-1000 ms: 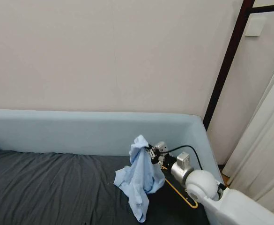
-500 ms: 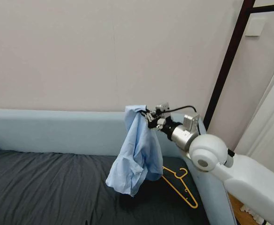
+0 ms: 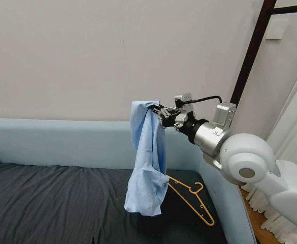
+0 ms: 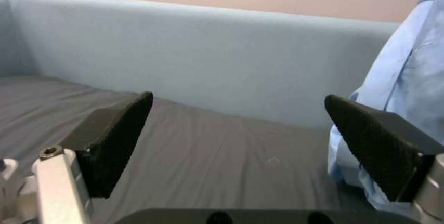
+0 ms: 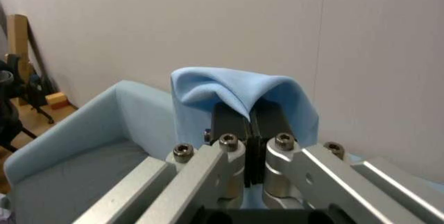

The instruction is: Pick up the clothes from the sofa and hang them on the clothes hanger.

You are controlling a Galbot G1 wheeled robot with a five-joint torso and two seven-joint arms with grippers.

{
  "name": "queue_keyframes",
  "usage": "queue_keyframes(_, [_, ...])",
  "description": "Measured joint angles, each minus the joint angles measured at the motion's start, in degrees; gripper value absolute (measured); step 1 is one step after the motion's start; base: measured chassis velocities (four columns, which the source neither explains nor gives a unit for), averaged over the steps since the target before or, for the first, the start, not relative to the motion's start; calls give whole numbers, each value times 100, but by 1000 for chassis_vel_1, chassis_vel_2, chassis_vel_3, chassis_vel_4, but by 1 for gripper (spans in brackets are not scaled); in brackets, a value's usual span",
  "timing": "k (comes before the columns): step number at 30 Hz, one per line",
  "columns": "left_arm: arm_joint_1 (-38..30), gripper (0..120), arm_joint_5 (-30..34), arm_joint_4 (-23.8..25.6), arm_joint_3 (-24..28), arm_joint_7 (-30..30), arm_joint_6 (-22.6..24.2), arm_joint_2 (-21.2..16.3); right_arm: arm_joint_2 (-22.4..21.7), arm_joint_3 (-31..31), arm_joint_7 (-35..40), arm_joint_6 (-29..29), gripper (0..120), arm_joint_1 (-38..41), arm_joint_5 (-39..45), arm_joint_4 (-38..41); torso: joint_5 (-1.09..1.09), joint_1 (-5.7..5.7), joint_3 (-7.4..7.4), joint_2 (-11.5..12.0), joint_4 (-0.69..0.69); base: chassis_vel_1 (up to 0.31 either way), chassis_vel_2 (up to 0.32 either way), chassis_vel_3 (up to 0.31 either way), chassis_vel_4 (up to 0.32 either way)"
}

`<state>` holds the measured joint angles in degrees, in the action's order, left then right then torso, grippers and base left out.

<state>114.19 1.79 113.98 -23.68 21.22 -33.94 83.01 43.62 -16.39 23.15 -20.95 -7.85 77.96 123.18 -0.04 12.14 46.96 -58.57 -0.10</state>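
This looks like a sitting room in a home. A pale blue upholstered sofa (image 3: 62, 142) with a dark grey fabric seat (image 3: 46, 203) stands against a plain off-white wall (image 3: 87, 56). A thin yellow wire clothes hanger (image 3: 191, 198) lies on the seat, and a light-blue cloth shirt (image 3: 148, 152) hangs above it. White pleated curtains (image 3: 290, 152) reach down to a wooden floor (image 3: 247, 195).

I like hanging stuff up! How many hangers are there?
1. The yellow hanger lies on the dark sofa seat, partly behind the dangling blue cloth; more could hide behind it.
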Motion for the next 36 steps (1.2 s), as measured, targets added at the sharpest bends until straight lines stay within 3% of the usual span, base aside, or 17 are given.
queue_keyframes(2, [-2,98,7,0,-4,0,0,-2,49,-61,-19,10,0,58,-31,-53,0,0,0,0,1,0,0,0,0])
queue_keyframes(5, [42,98,25,0,-20,5,-8,27,695,-661,-204,143,0,818,-157,-655,-2,0,1,0,3,0,0,0,0])
queue_keyframes(6, [42,98,25,0,-20,5,-8,27,695,-661,-204,143,0,818,-157,-655,-2,0,1,0,3,0,0,0,0])
queue_keyframes(13, [168,98,14,51,-71,19,-46,166,1876,-1126,-344,311,0,1997,-143,-1780,-6,0,0,0,6,0,0,0,0])
queue_keyframes(16, [173,98,12,56,-90,21,-46,169,1982,-1131,-334,330,0,2149,-153,-2019,-5,1,1,0,5,0,0,0,0])
queue_keyframes(21, [172,98,-3,51,-88,25,-47,152,1539,-974,-352,341,0,2057,-158,-2125,-2,0,0,0,0,0,0,0,0])
queue_keyframes(25, [155,98,-50,-4,-40,23,-34,92,692,-634,-326,330,0,1640,-255,-2143,3,0,0,0,-2,0,0,0,0])
queue_keyframes(32, [101,98,-53,-58,-6,22,-7,-24,151,-183,9,174,0,1374,-255,-1955,0,0,0,0,3,0,0,0,0])
queue_keyframes(36, [68,98,-38,-81,4,20,13,-72,-202,68,64,120,0,1176,-151,-1389,-1,0,-1,0,2,0,0,0,0])
